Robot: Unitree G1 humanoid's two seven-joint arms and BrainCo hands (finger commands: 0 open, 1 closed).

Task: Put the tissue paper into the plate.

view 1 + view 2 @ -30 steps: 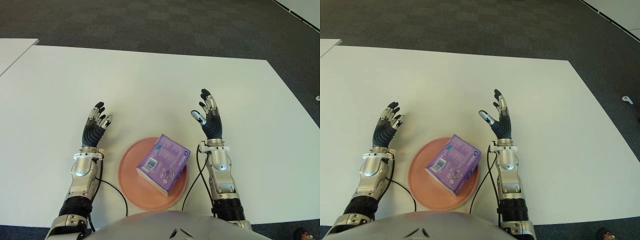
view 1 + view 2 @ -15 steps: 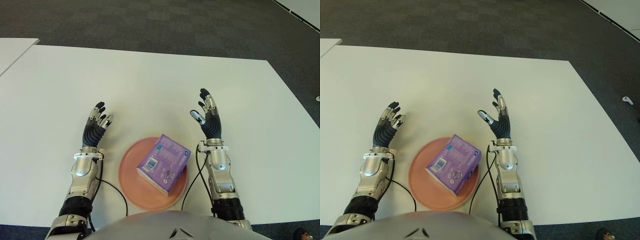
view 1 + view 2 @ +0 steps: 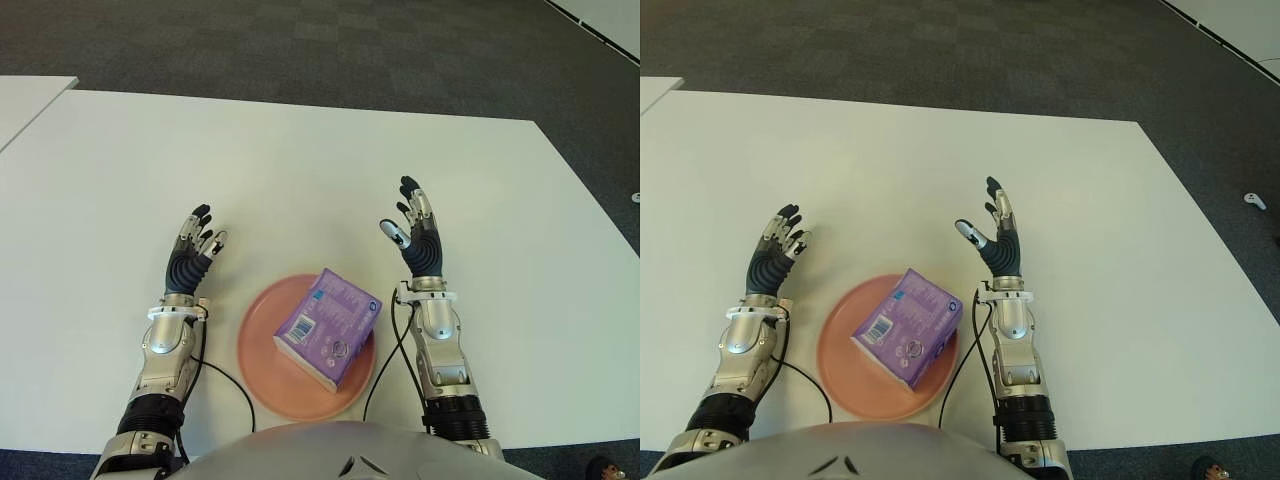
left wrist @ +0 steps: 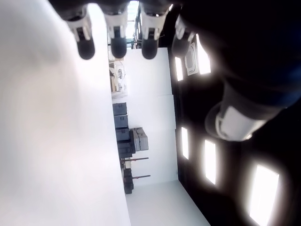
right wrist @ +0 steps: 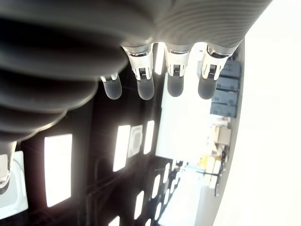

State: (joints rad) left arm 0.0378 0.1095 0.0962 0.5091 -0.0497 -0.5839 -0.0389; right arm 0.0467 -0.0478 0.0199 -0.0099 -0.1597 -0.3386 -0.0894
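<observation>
A purple pack of tissue paper (image 3: 328, 327) lies inside the pink plate (image 3: 258, 356) at the near edge of the white table (image 3: 300, 170). My left hand (image 3: 193, 247) is raised to the left of the plate, fingers spread and holding nothing. To the right of the plate my right hand (image 3: 414, 234) is also raised, with its fingers spread and nothing in them. Both wrist views show straight fingertips (image 4: 117, 44) (image 5: 146, 87) and no object between them.
A black cable (image 3: 222, 378) runs along the plate's left side, and another black cable (image 3: 390, 350) runs by its right side. A second white table's corner (image 3: 25, 100) shows at the far left. Dark carpet (image 3: 300, 45) lies beyond the table.
</observation>
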